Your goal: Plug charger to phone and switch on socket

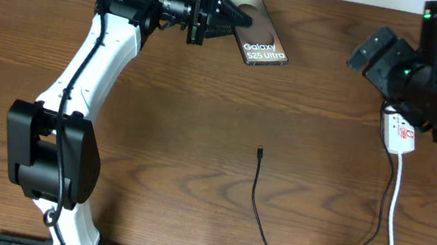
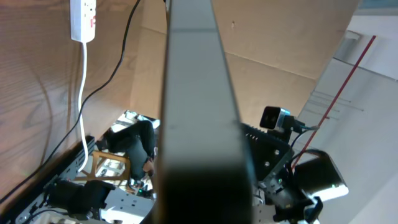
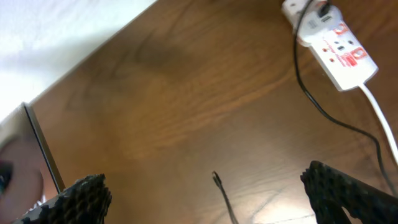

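Left gripper (image 1: pixel 223 15) clamps the phone (image 1: pixel 261 41) by its edge, right gripper (image 3: pixel 214 193) gapes empty (charger (image 1: pixel 259 152) tip lies well apart, unplugged; power strip (image 1: pixel 400 133) switch apparently not yet pressed).

Matt wood-grain table (image 1: pixel 198 137), glossy white plastic socket (image 3: pixel 334 53).

The phone (image 1: pixel 263 41) is grey-bronze with white lettering and a dark oval mark. The socket (image 1: pixel 400 135) is white with red markings. The charger (image 1: pixel 257 175) is black. The bench (image 1: pixel 182 125) shows brown wood grain.
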Robot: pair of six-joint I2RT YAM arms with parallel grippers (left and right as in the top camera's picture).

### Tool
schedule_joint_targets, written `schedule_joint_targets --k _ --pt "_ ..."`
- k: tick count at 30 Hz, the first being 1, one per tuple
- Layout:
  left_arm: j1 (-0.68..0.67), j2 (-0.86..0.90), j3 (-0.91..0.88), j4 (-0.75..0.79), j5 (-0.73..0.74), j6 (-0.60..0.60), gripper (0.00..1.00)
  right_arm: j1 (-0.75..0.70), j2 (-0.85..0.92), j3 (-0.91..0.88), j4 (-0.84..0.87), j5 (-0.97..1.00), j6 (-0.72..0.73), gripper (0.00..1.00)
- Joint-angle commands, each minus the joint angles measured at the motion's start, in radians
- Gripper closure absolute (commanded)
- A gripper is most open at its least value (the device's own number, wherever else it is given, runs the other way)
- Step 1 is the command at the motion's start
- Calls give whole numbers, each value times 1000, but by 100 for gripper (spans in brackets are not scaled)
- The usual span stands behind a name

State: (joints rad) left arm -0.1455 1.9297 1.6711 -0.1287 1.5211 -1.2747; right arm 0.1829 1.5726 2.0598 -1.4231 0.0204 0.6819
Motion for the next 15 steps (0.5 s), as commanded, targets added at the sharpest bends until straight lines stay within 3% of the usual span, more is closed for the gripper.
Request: schedule_joint_targets --k 1,9,15 --pt "-8 -28 26 11 51 24 93 -14 47 6 -1 -117 -198 2" --pt "-91 -28 26 11 51 92 93 -14 179 6 16 -126 -220 44" --pt "-89 -28 26 11 45 172 93 -11 233 6 18 -226 -240 57"
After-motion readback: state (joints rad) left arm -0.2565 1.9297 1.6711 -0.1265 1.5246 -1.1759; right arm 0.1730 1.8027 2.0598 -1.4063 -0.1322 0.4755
